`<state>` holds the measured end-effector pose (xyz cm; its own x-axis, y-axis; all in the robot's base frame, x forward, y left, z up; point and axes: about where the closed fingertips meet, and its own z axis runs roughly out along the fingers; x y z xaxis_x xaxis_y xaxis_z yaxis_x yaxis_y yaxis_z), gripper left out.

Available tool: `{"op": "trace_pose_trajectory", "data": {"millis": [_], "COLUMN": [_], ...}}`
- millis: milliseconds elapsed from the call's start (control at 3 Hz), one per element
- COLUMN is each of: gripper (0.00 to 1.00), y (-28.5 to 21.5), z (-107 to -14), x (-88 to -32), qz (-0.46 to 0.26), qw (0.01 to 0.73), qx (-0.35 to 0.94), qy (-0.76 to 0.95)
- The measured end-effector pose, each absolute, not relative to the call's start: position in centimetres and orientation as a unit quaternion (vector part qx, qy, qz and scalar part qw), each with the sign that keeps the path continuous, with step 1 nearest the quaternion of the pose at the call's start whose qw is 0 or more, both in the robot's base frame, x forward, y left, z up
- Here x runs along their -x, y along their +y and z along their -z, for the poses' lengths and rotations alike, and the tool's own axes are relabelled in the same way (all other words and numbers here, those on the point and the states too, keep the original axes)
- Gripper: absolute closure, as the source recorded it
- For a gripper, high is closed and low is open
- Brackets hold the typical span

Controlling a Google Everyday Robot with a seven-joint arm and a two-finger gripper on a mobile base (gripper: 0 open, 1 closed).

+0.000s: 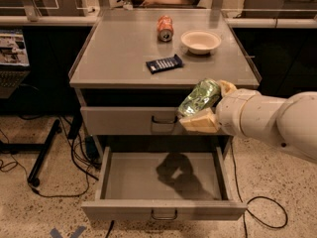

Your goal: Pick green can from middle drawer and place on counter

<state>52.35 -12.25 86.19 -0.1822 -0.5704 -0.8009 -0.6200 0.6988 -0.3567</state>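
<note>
Gripper is clamped on the green can. The can is tilted and held in the air just off the counter's front edge near the front-right corner, in front of the shut upper drawer front. The lower finger shows under the can. The other finger is mostly hidden behind it, with only a bit showing at the can's top right. The can label is not readable. The arm comes in from the right and is cut off by the frame edge. The middle drawer is pulled out below, its bare floor carrying the gripper's shadow. On the counter, the orange can and white bowl sit toward the back edge, right of centre. A dark wrapper lies mid-counter. The left half and the strip along the front edge at the right corner are open surface. Thin raised rims run along the left and right edges.
</note>
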Motion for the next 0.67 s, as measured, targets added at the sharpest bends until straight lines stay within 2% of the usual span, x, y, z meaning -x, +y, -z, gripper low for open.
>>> {"op": "trace_pose_trajectory", "data": {"millis": [667], "gripper": [1.0], "y": [-19.1], "z": [-90.5], "x": [-57.2], "qz": [0.045], "qw": [0.564], "qx": [0.305], "qy": [0.766]}}
